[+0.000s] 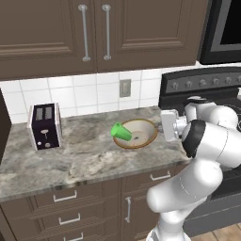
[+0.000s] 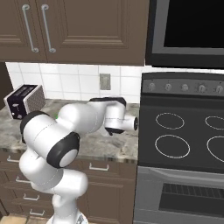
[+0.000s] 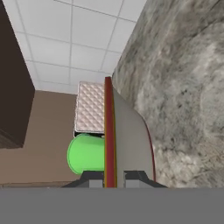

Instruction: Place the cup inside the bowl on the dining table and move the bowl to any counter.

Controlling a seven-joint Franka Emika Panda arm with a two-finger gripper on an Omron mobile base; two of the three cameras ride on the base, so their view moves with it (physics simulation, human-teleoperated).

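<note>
The tan-rimmed bowl [image 1: 140, 133] is held above the grey marble counter [image 1: 84, 157], tipped slightly, beside the stove. The green cup [image 1: 121, 132] lies on its side in the bowl, leaning over the left rim. My gripper [image 1: 159, 128] reaches in from the right and is shut on the bowl's right rim. In the hand view the rim [image 3: 109, 131] runs edge-on between my fingertips [image 3: 131, 178], the cup [image 3: 85, 154] shows just beyond it, and marble [image 3: 183, 87] lies alongside. The dining table is out of view.
A dark toaster [image 1: 44, 126] [image 2: 25, 101] stands at the counter's left against the white tiles. A black stove [image 1: 207, 84] [image 2: 183, 131] adjoins the counter on the right. Brown wall cabinets [image 1: 94, 33] hang above, and drawers [image 1: 66, 207] front the counter.
</note>
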